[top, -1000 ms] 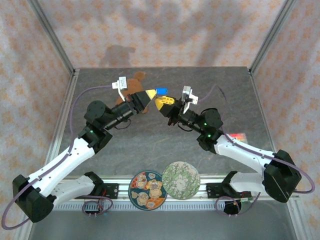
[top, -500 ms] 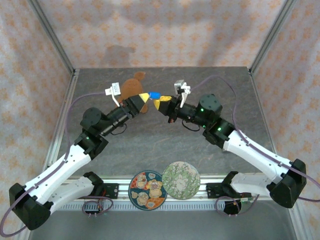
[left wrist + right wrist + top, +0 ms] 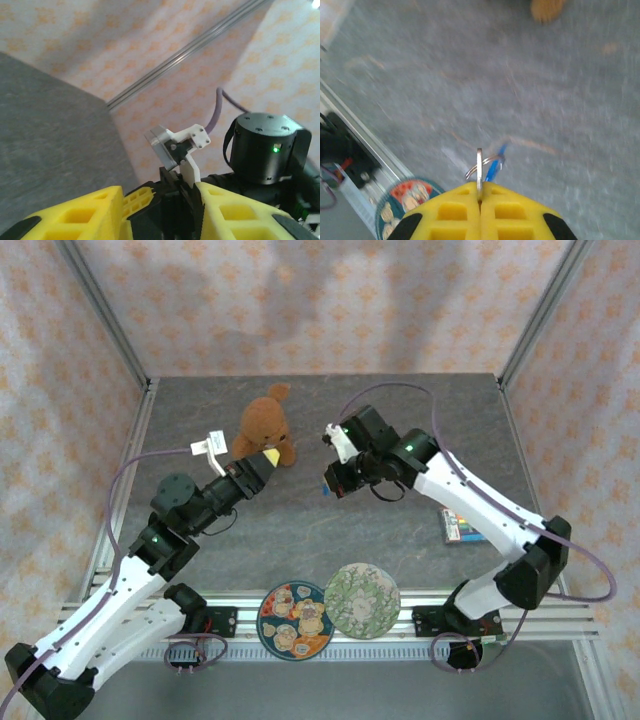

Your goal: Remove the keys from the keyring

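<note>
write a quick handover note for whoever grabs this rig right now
Left gripper: open, holding nothing, near the brown teddy bear.
Right gripper: shut on the thin silver metal keyring, held over the grey table.
Blue key: hangs on the ring just past the right fingertips.
Done: ring picked up and clamped.
Left: the blue key is still on; probably take it with the left gripper and work it off.

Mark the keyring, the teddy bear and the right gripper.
keyring [image 3: 479, 167], right wrist view, ring's edge just above the fingers.
teddy bear [image 3: 264, 427], top view, its belly.
right gripper [image 3: 480, 190], right wrist view, seam between its yellow fingertips.
</note>
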You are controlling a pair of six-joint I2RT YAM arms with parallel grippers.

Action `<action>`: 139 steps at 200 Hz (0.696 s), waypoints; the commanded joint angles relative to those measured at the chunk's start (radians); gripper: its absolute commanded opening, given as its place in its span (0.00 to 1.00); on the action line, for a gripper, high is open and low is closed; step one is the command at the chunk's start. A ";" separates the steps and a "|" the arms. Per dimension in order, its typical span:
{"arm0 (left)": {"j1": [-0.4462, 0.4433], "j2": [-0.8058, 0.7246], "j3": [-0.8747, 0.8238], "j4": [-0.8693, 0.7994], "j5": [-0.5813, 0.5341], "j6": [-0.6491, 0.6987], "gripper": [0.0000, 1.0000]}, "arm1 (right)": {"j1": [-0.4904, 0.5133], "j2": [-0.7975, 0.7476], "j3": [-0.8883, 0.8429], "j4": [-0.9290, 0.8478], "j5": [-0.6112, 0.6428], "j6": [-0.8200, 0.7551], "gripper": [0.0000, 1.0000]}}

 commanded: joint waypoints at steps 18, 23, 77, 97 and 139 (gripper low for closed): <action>0.007 0.000 0.011 -0.172 0.072 0.167 0.41 | 0.002 -0.019 0.093 -0.164 -0.078 -0.090 0.00; 0.006 0.001 0.010 -0.171 0.092 0.176 0.41 | 0.003 -0.020 0.097 -0.168 -0.106 -0.104 0.00; 0.006 0.072 0.058 -0.155 0.377 0.268 0.41 | 0.008 -0.111 0.052 -0.095 -0.351 -0.234 0.00; 0.006 0.097 0.080 -0.146 0.454 0.278 0.45 | 0.008 -0.135 0.045 -0.068 -0.421 -0.253 0.00; -0.007 0.126 0.098 -0.068 0.556 0.258 0.48 | 0.008 -0.140 0.037 -0.052 -0.467 -0.255 0.00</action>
